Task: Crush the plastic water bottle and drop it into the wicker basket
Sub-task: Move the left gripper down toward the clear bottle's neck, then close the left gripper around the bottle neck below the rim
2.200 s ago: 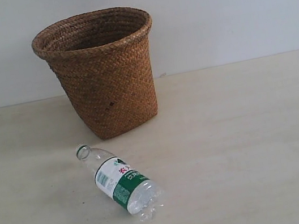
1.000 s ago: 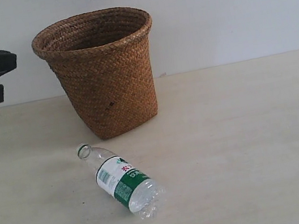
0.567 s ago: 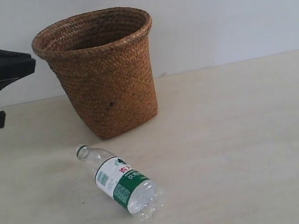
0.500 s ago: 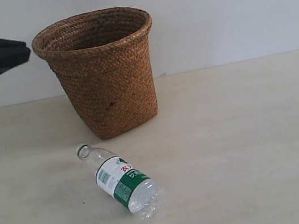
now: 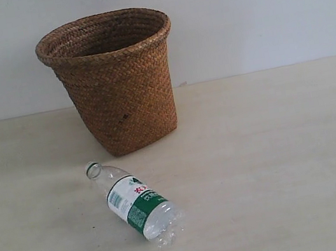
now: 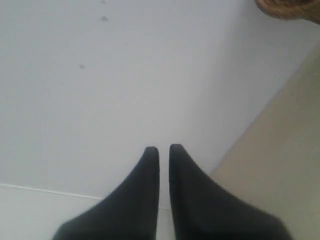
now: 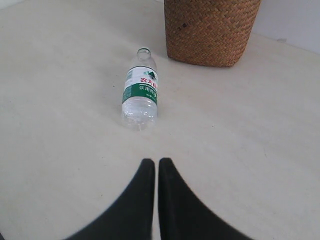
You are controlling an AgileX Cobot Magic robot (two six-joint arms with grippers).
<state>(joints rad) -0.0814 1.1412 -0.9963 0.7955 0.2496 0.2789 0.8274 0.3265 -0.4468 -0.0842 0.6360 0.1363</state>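
I am holding my left gripper [image 6: 164, 150] closed, its two black fingers [image 6: 145, 190] pressed together with nothing between them. It is pointing at the white wall [image 6: 100, 75], with a strip of the pale desk [image 6: 280, 160] running along one side. A scrap of brown weave is showing at the edge of this wrist view. It is probably the rim of the wicker basket [image 6: 292, 7], but too little is showing to be sure.

My right gripper [image 7: 156, 162] is also closed and empty, its fingers lying side by side with only a thin slit between them. It is hanging over bare desk and aiming toward the plastic water bottle [image 7: 141, 90], which is lying well ahead of the tips and apart from them.

In the exterior view the bottle [image 5: 135, 202] is lying on its side on the desk, in front of the basket [image 5: 112, 83] and near it but not touching. Its open neck is pointing toward the basket and its base away. The green-and-white label with red marks is facing upward, and the clear ribbed body is looking round, not flattened. The basket is standing upright near the wall, showing a small dark spot on its side.
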